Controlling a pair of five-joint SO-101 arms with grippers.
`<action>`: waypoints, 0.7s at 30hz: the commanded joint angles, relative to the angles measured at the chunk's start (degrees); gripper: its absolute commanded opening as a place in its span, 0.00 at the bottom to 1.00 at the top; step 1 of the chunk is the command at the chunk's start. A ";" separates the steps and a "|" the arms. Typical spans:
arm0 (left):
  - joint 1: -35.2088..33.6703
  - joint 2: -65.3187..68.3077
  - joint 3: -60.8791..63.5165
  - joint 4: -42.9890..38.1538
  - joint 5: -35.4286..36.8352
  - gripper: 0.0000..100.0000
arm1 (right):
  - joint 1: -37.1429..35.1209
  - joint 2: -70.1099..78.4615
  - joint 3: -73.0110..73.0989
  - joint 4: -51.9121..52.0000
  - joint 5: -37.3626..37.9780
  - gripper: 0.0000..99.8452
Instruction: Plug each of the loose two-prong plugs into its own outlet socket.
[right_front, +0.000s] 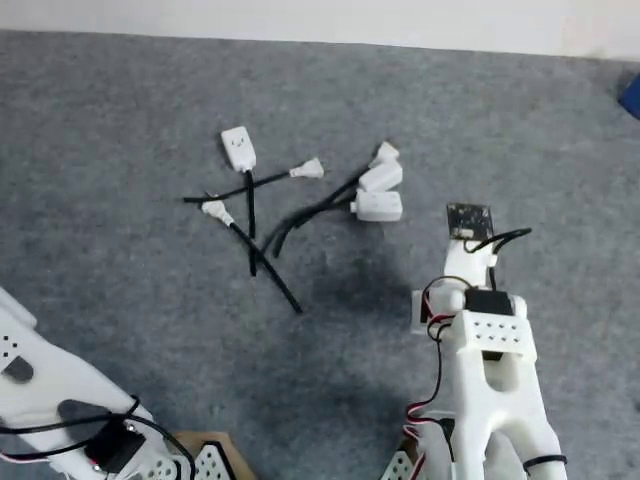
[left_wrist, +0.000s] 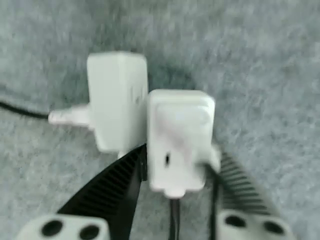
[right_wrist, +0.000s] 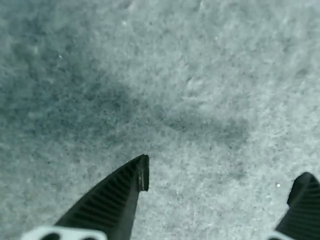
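Your left claw (left_wrist: 180, 162) is open around a white socket block (left_wrist: 180, 135), one finger on each side. A second white block (left_wrist: 117, 100) sits right beside it, with a white stub (left_wrist: 70, 116) on its far side. Your right claw (right_wrist: 224, 176) is spread wide over bare grey carpet (right_wrist: 165, 75). High view, upper centre: a loose plug (right_front: 308, 169) and a second loose plug (right_front: 215, 211), cords crossed. A lone socket (right_front: 238, 147) lies just above, and a cluster of white blocks (right_front: 378, 205) to their right, near an arm (right_front: 485, 340).
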 joint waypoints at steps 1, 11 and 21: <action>1.80 -0.75 -9.01 9.85 -0.18 0.25 | -0.57 -1.63 -0.31 -0.48 0.44 0.41; 12.44 -0.92 -26.07 30.07 4.04 0.25 | -0.57 -1.63 -0.31 -0.40 0.44 0.41; 38.37 -1.01 -26.77 30.42 13.45 0.25 | -0.57 -1.63 -0.31 -0.40 0.35 0.41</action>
